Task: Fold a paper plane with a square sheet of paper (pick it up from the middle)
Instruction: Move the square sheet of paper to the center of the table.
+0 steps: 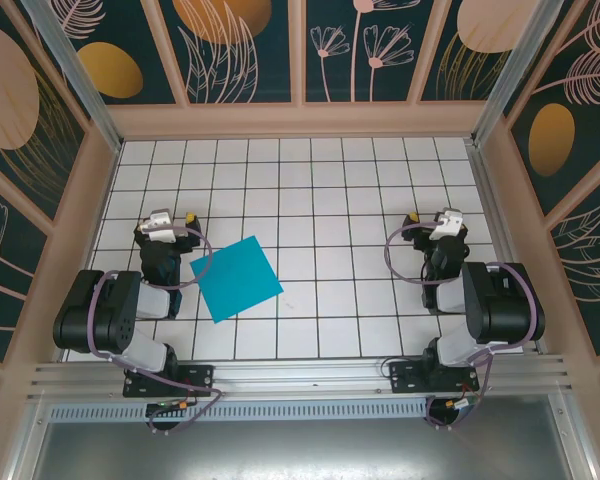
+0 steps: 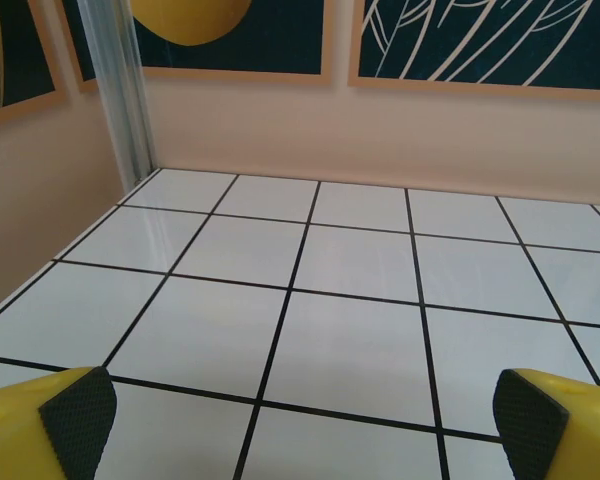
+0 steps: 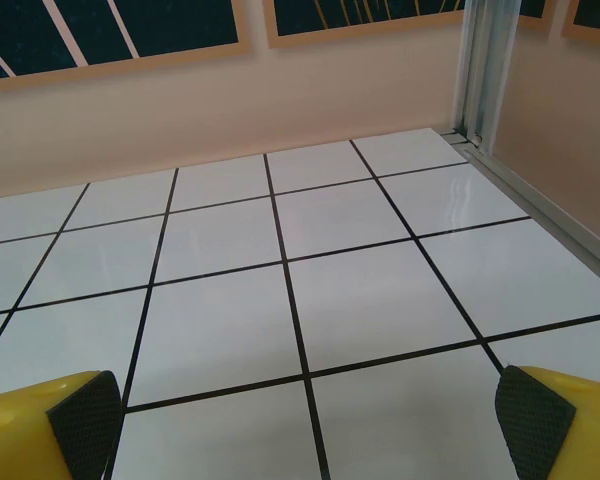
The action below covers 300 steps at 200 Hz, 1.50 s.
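White tiled table (image 1: 330, 200), teal paper (image 1: 236, 278), floral walls (image 1: 245, 50)

The bottom edge of each wrist view cuts off the left gripper (image 2: 300, 425) and right gripper (image 3: 300, 425), whose yellow fingers (image 2: 20, 425) run out at the corners. From above, the left arm's cable (image 1: 209, 262) hides a sliver of the square sheet of paper (image 1: 237, 278) at its left corner

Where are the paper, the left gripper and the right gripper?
paper (image 1: 236, 278): top view, its middle.
left gripper (image 2: 303, 415): left wrist view, midway between the open jaws.
right gripper (image 3: 307, 420): right wrist view, midway between the open jaws.
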Tool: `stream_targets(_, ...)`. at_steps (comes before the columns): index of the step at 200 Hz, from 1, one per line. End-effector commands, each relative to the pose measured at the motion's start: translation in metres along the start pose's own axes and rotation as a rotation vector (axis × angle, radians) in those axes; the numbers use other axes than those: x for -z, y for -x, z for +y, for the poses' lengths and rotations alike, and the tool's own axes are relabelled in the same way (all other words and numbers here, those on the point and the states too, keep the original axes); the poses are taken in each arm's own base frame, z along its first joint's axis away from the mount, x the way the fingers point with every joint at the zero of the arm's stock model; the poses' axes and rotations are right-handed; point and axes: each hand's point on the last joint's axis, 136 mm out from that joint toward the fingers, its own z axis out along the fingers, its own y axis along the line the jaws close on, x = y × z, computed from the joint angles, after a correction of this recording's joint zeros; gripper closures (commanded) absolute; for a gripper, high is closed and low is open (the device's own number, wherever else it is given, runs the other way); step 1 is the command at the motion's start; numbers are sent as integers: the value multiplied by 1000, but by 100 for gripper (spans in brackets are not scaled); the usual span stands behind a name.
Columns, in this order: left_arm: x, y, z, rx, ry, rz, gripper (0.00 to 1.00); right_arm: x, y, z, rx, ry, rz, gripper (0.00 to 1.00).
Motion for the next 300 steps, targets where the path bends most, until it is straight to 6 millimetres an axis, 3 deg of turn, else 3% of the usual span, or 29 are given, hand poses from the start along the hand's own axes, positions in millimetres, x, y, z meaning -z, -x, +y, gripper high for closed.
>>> stream_targets(1, -2, 10, -4, -11, -24, -26, 1, -1, 6, -1, -23, 6, -24, 1)
stream_targets(191, -2, 10, -3, -11, -20, -28, 1, -2, 6, 0, -25, 10, -20, 1)
stream_targets(206, -2, 9, -3, -10, -21, -27, 1, -3, 5, 3, -16, 43, -11, 1)
stream_targets(215, -2, 10, -3, -11, -21, -28, 1, -5, 3, 15, 5, 110, 7, 1)
stream_targets(300, -1, 9, -4, -11, -22, -26, 1, -4, 4, 14, 3, 110, 2, 1)
